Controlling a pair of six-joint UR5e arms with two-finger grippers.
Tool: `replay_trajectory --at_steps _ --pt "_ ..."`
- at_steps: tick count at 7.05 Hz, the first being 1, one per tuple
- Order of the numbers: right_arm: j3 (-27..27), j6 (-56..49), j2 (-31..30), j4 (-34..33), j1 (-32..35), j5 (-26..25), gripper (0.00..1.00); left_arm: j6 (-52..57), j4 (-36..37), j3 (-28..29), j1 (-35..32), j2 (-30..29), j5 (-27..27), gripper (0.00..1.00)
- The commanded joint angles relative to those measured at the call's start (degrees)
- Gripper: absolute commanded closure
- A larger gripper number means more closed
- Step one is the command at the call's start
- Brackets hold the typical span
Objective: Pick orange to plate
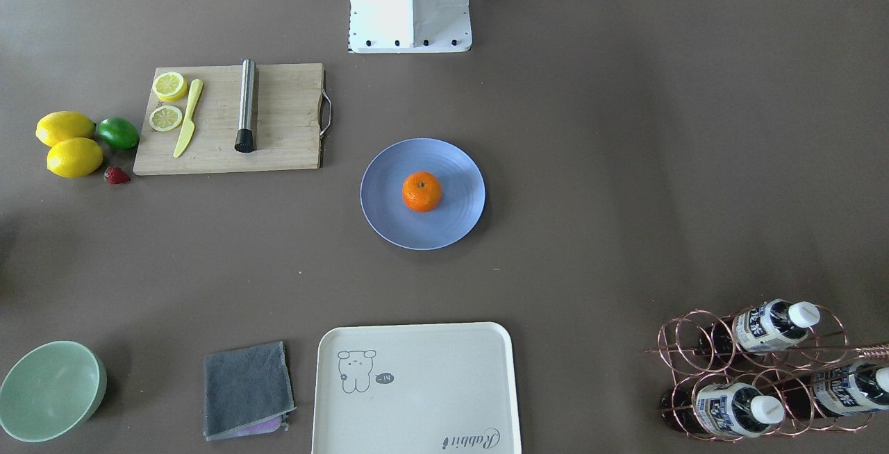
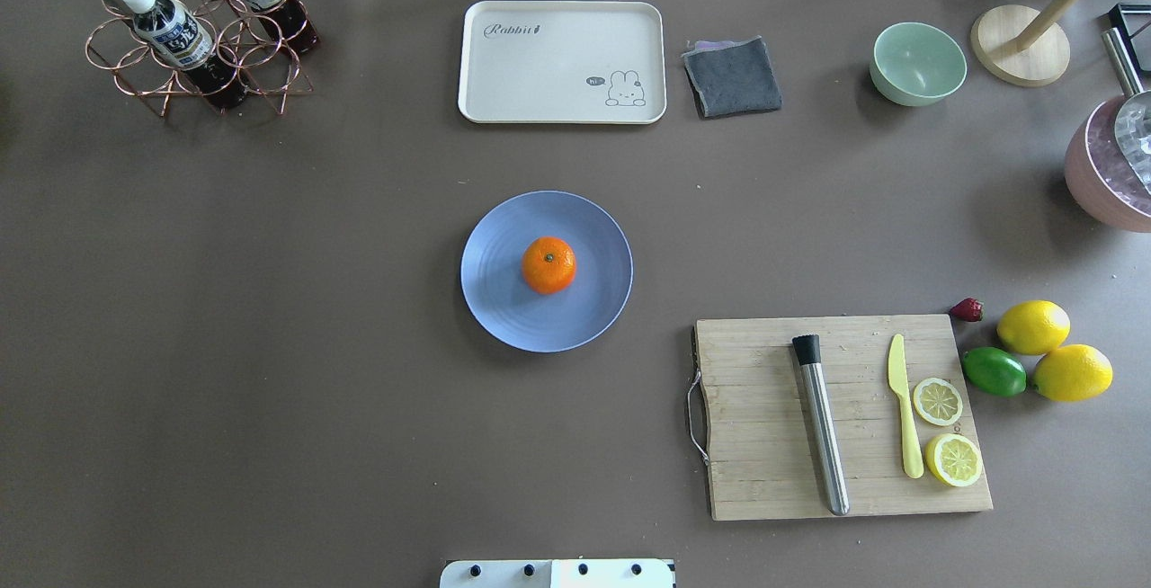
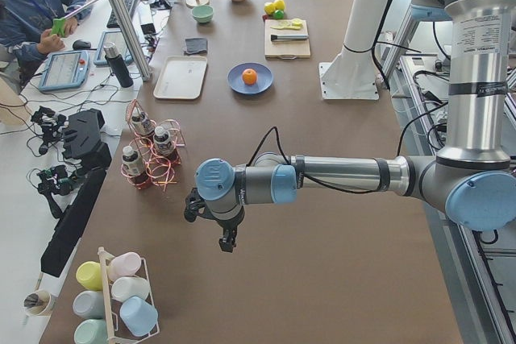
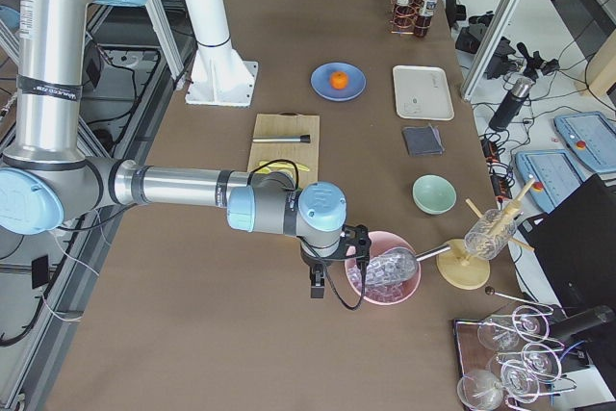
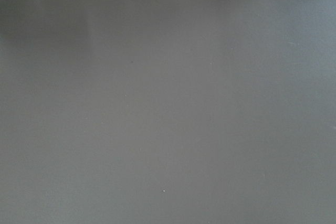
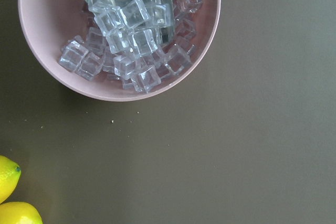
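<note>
The orange [image 1: 421,191] [image 2: 548,264] rests near the middle of the blue-lavender plate [image 1: 389,221] [image 2: 500,305] at the table's centre, stem dimple up. It also shows far off in the side views as the orange [image 3: 250,76] [image 4: 338,79]. Neither arm is near it. My left gripper [image 3: 228,242] hangs over bare table at the left end, past the bottle rack; I cannot tell whether it is open or shut. My right gripper [image 4: 316,286] hangs beside the pink ice bowl at the right end, and it is open. Both wrist views show no fingers.
A cutting board [image 2: 764,417] holds a metal muddler, a yellow knife and lemon halves. Two lemons [image 2: 1034,326], a lime [image 2: 994,370] and a strawberry lie beside it. Cream tray [image 2: 504,84], grey cloth [image 2: 732,75], green bowl [image 2: 917,62], bottle rack [image 2: 189,40], pink ice bowl [image 6: 47,61].
</note>
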Motion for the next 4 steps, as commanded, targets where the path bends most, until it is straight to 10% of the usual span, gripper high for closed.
replay_trajectory --at_steps 1,4 --pt "2.3 -0.2 -1.8 0.3 -0.1 -0.2 0.0 0.1 -0.1 -0.4 0.0 0.0 0.0 0.02" --pt "2.6 -0.3 -1.9 0.3 -0.1 0.3 0.0 0.1 -0.1 -0.3 0.0 0.0 0.0 0.02"
